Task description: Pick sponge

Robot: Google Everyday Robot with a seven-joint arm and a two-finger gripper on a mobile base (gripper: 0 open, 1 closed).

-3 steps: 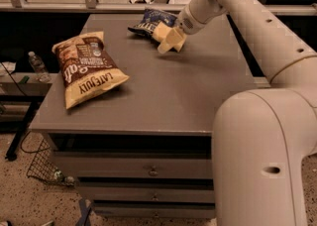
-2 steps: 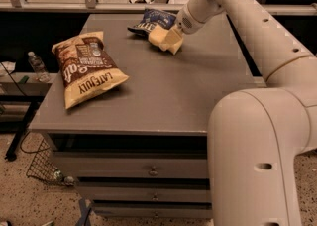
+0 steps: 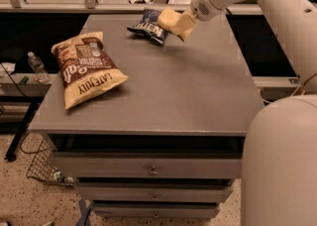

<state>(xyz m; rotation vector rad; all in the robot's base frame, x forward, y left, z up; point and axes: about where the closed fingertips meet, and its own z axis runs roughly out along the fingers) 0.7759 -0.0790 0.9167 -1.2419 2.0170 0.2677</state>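
Observation:
The sponge (image 3: 167,18) is a small pale yellow block at the back of the grey table (image 3: 198,91), held a little above the surface. My gripper (image 3: 180,24) reaches in from the upper right and is shut on the sponge's right side. The sponge hangs just right of the small dark blue snack bag (image 3: 147,28), which lies on the table, and partly overlaps it in the view.
A large tan-and-brown chip bag (image 3: 86,66) lies on the table's left side. My white arm (image 3: 277,2) spans the right edge. Drawers (image 3: 152,170) sit below the tabletop. A water bottle (image 3: 37,66) and a wire basket (image 3: 42,168) are to the left.
The gripper has risen with the sponge in it, lifting it off the table beside the blue snack bag. The bags have not moved.

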